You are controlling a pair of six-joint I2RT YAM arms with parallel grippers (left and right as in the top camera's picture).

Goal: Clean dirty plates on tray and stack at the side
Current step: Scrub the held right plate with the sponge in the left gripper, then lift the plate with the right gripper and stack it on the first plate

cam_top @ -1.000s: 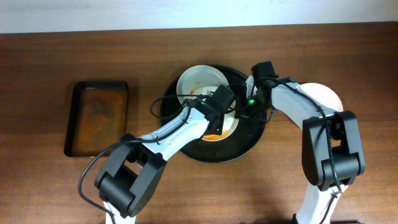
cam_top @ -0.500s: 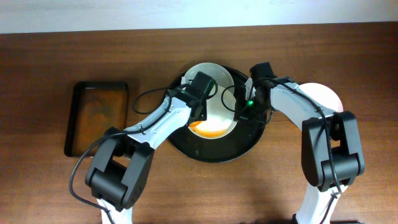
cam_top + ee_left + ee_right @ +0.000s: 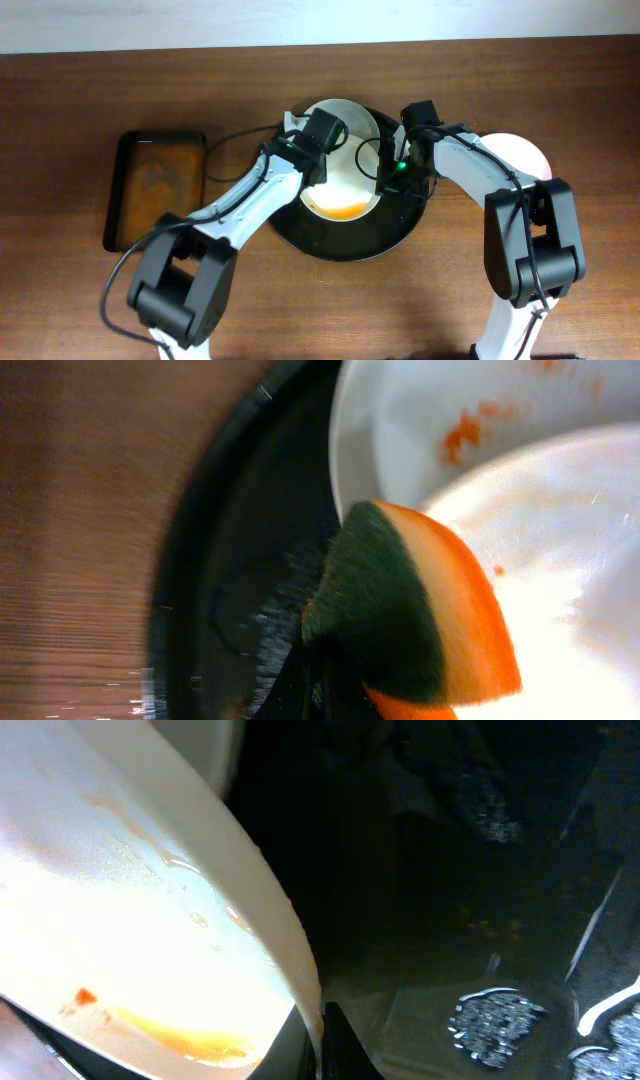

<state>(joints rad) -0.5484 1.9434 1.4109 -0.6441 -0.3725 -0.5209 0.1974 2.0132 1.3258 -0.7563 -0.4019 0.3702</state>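
Note:
The black round tray (image 3: pixel 345 238) sits mid-table. My right gripper (image 3: pixel 392 178) is shut on the right rim of a white plate (image 3: pixel 350 165) and holds it tilted over the tray. The rim sits between its fingers in the right wrist view (image 3: pixel 318 1040), and an orange smear runs along the plate's low edge (image 3: pixel 170 1038). My left gripper (image 3: pixel 318 150) is shut on an orange-and-green sponge (image 3: pixel 420 620) at the plate's left side. A second plate with orange-red smears (image 3: pixel 470 430) lies behind. A third white plate (image 3: pixel 525 160) lies on the table at the right.
A rectangular black-rimmed brown tray (image 3: pixel 155 190) lies at the left of the wooden table. The right arm crosses over the left part of the plate on the table. Wet patches glisten on the black tray's floor (image 3: pixel 495 1020).
My left gripper has carried the sponge from the plate's lower right to its upper left. The right gripper and the held plate have stayed put.

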